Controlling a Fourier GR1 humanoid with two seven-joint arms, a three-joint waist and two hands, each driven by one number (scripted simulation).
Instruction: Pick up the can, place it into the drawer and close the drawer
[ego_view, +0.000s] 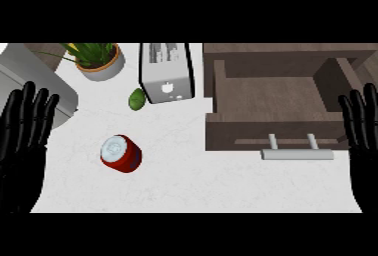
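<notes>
The left hand (26, 135) rests at the view's nine o'clock edge, fingers straight and pointing up, holding nothing. Just right of it, at about eight o'clock from the view's centre, the can (120, 153) stands on the counter (221, 185), tilted a little, its pale top showing, untouched by either hand. At eleven o'clock from the can sit a plant (96, 59), at one o'clock a small green thing (136, 99) and beyond it the toaster (167, 72).

Risks, as I judge them: the can is round and looks tilted, so a hand closing from one side could nudge it into a roll before the fingers wrap it. A wide reach from the left might also brush the green thing.

Further right, at two o'clock from the centre, the drawer (269, 97) stands open, its handle (297, 153) at its near edge. Carrying the can across, a low path could knock it on the drawer's front wall; a release at the rim might leave it on the edge, blocking the close.

The right hand (362, 125) rests at the three o'clock edge, fingers straight, up and empty, just beside the drawer's right side.
</notes>
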